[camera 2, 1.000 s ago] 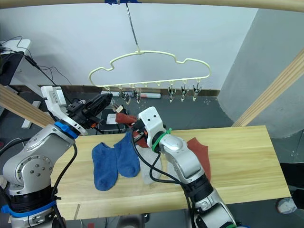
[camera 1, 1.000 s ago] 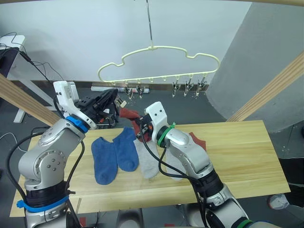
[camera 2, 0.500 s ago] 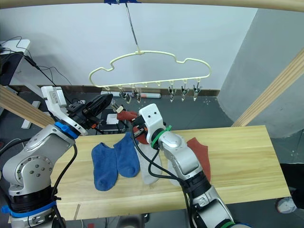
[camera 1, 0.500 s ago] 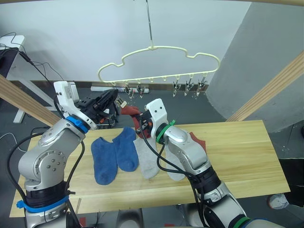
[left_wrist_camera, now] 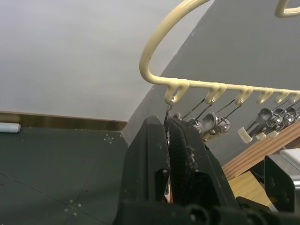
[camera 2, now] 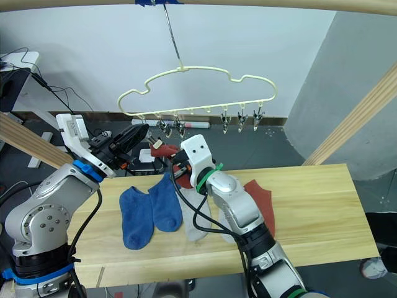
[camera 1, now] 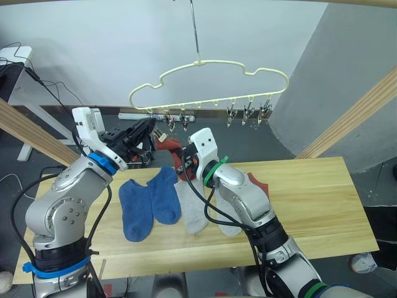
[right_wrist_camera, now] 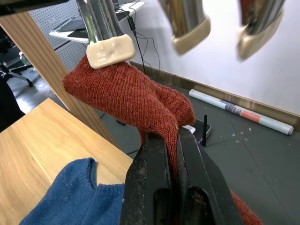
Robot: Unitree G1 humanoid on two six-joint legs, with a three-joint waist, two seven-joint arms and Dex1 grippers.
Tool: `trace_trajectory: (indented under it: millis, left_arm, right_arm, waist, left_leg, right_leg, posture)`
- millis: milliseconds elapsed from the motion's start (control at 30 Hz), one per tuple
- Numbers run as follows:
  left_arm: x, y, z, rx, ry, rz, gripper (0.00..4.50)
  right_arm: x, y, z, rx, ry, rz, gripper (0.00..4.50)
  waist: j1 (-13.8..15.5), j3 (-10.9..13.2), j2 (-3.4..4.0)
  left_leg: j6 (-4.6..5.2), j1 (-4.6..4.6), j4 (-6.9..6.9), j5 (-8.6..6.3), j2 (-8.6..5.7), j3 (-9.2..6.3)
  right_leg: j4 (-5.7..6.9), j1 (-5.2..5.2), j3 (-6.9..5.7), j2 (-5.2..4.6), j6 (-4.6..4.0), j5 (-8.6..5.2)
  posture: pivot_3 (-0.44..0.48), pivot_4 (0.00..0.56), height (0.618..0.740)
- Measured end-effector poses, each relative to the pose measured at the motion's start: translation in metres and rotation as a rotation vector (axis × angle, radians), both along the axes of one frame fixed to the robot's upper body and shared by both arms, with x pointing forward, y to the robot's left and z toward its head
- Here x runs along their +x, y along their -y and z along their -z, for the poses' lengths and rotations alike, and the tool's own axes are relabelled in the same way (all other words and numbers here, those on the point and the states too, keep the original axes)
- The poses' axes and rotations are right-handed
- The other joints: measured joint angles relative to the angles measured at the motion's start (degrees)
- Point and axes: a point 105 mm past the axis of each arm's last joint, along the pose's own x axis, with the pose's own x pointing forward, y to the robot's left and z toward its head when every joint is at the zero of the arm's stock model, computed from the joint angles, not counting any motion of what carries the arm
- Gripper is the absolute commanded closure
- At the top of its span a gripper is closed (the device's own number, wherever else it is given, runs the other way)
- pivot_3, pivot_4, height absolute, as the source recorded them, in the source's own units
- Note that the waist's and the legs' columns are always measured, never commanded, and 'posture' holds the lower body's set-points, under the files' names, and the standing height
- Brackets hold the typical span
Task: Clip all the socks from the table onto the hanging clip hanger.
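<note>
Red sock [right_wrist_camera: 136, 101], centre frame under the hanger [camera 1: 208, 84]: soft, light, limp knit, pinched mid-fold by your right tool [right_wrist_camera: 173, 154], cuff at a clip [right_wrist_camera: 105, 49]; left tool [left_wrist_camera: 168, 140] squeezes that clip's wire; hold near the cuff.

A plain white back wall [camera 1: 111, 56] meets a dark grey speckled floor [camera 1: 260, 139] along a low wooden skirting board [left_wrist_camera: 61, 120]. To the right, a broad grey wall panel [camera 1: 347, 81] slants across the corner. Thick pale wooden frame beams cross the scene: one diagonal on the right [camera 1: 353, 118], one on the left [camera 1: 31, 130], and a horizontal bar overhead [camera 2: 260, 4]. A white side table [camera 2: 15, 62] with black cables [camera 1: 53, 90] stands at far left. A long white tube [right_wrist_camera: 243, 111] lies on the floor by the skirting. Lighting is even and soft.
</note>
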Motion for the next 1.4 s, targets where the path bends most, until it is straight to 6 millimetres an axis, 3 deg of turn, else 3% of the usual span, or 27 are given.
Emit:
trace_trajectory:
  millis: [67, 400, 667, 933, 1167, 1267, 1400]
  left_arm:
    - [0.0, -0.001, 0.0, 0.0, 0.002, -0.002, 4.5]
    - [-0.001, -0.002, 0.003, 0.004, -0.003, -0.008, 1.38]
    - [-0.003, -0.01, 0.012, 0.062, -0.026, -0.037, 1.33]
    - [-0.008, -0.015, 0.019, 0.171, 0.011, -0.079, 1.33]
    - [-0.021, -0.024, 0.021, 0.342, 0.129, -0.179, 1.33]
    - [-0.028, -0.008, 0.021, 0.342, 0.178, -0.19, 1.33]
    - [-0.029, 0.002, 0.027, 0.333, 0.187, -0.203, 1.33]
  right_arm:
    - [0.0, -0.001, -0.002, 0.008, 0.0, -0.006, 4.49]
    - [-0.001, -0.002, -0.003, 0.013, 0.007, -0.01, 4.5]
    - [-0.007, -0.009, -0.002, 0.005, 0.007, -0.054, 1.98]
    - [-0.021, -0.013, -0.004, -0.058, 0.055, -0.151, 1.98]
    - [-0.038, 0.047, 0.007, -0.207, 0.13, -0.182, 1.98]
    - [-0.059, 0.072, -0.002, -0.224, 0.198, -0.246, 1.98]
    - [-0.067, 0.103, -0.013, -0.198, 0.232, -0.226, 1.98]
  waist:
    - [0.0, 0.0, 0.0]
    - [0.01, 0.0, 0.0]
    - [0.02, 0.0, 0.0]
    - [0.02, 0.0, 0.0]
    - [0.17, 0.0, 0.0]
    - [0.33, 0.0, 0.0]
    - [0.17, 0.01, -0.03]
  left_leg:
    - [0.0, 0.0, 0.0, 0.0, 0.0, 0.0]
    - [0.0, 0.0, 0.0, 0.0, 0.0, 0.0]
    - [0.0, 0.0, 0.0, 0.0, 0.0, 0.0]
    - [0.0, -0.01, -0.01, 0.0, 0.0, 0.01]
    - [-0.04, -0.06, -0.01, -0.02, -0.04, 0.02]
    - [-0.02, -0.06, 0.0, -0.03, -0.06, 0.02]
    - [-0.01, -0.02, 0.02, -0.03, -0.07, 0.02]
  right_leg:
    - [0.0, 0.0, 0.0, 0.0, 0.0, 0.0]
    - [0.0, 0.0, 0.0, 0.0, 0.0, 0.0]
    - [0.0, -0.01, 0.0, 0.0, 0.0, 0.0]
    - [-0.02, -0.02, 0.01, -0.02, 0.0, 0.0]
    - [-0.08, -0.03, 0.01, -0.1, 0.01, -0.01]
    - [-0.12, 0.02, 0.01, -0.09, 0.02, -0.01]
    - [-0.05, 0.03, 0.06, -0.02, 0.03, 0.0]
  posture:
    - [-0.097, 0.322, 0.74]
    - [-0.095, 0.319, 0.74]
    - [-0.095, 0.318, 0.74]
    - [-0.103, 0.317, 0.74]
    - [-0.108, 0.322, 0.74]
    - [-0.114, 0.323, 0.74]
    - [-0.132, 0.325, 0.74]
